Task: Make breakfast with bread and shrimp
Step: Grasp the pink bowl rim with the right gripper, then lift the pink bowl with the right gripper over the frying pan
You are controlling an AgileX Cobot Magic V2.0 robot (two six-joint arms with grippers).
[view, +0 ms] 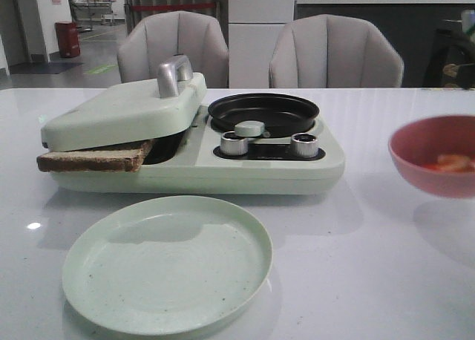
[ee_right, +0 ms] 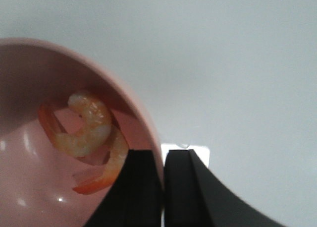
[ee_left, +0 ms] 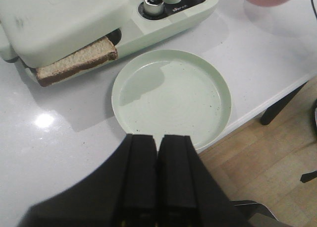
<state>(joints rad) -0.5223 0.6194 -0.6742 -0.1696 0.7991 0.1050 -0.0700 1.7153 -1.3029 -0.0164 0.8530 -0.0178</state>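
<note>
A slice of bread [view: 93, 158] [ee_left: 77, 63] sticks out from under the shut lid [view: 122, 110] of the pale green breakfast maker [view: 260, 173]. Curled orange and whitish shrimp [ee_right: 86, 128] [view: 453, 162] lie in a pink bowl [view: 434, 151] [ee_right: 29, 68] at the right. My right gripper [ee_right: 163, 155] is shut on the bowl's rim, one finger inside and one outside. My left gripper [ee_left: 158, 138] is shut with nothing in it. It hovers over the near edge of an empty pale green plate [ee_left: 171, 95] [view: 167, 262]. Neither gripper shows in the front view.
The breakfast maker also carries a small black pan [view: 263, 111] and two metal knobs [view: 234, 143]. Two grey chairs [view: 174, 47] stand behind the white table [view: 356, 280]. In the left wrist view the table's front edge [ee_left: 277, 93] lies close to the plate.
</note>
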